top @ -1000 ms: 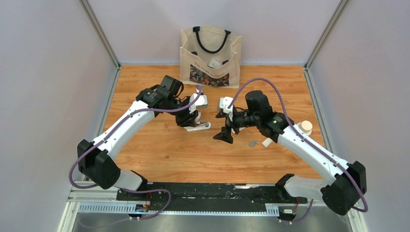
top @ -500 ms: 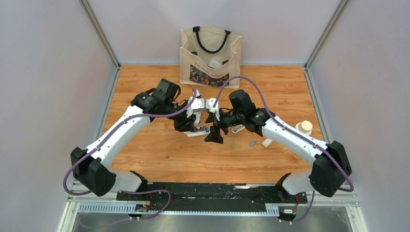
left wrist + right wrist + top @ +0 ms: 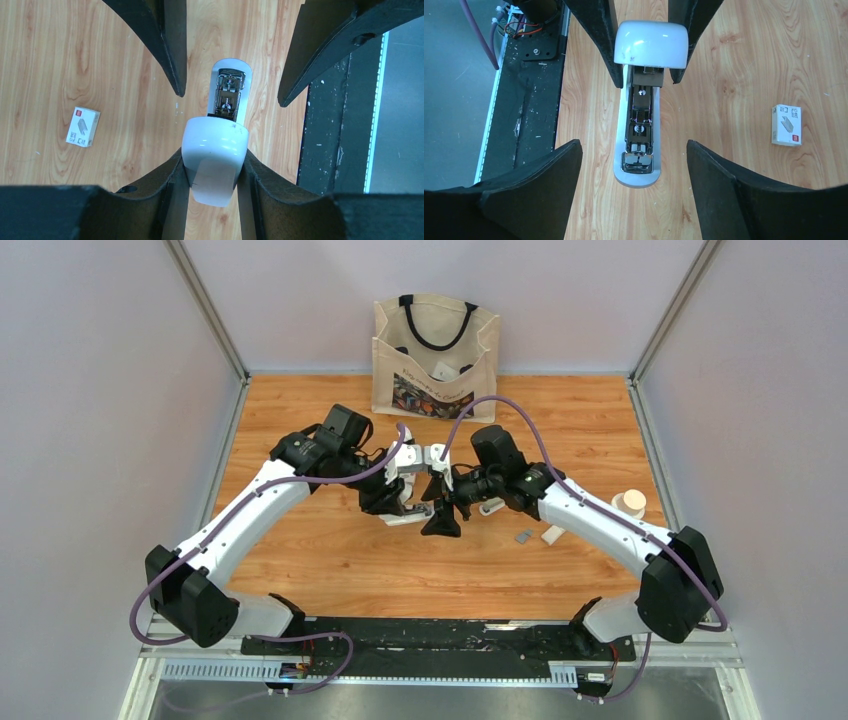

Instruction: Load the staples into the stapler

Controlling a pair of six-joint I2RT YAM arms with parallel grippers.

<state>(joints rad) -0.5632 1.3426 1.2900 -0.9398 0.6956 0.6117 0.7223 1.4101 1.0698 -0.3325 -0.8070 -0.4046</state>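
Rightward of the stapler (image 3: pixel 407 513) and slightly nearer, the staples (image 3: pixel 523 536) are lying beside a small box (image 3: pixel 552 535), its print unreadable. The left gripper (image 3: pixel 215 170) is clamping the stapler; the right gripper (image 3: pixel 633 150) is straddling its exposed magazine, jaws apart. Beyond the stapler a tote bag (image 3: pixel 435 355) is standing, its lettering illegible.

There is one white stapler (image 3: pixel 215 150). The desk (image 3: pixel 330 550) carries one short grey strip of staples (image 3: pixel 523 536), one small white block (image 3: pixel 552 535) just beside it, one round beige item (image 3: pixel 630 503) and one printed tote bag (image 3: pixel 435 355). The wrist views add one small white box (image 3: pixel 83 126). There are two arms with two hands: the left hand (image 3: pixel 214 160) and the right hand (image 3: pixel 633 145).
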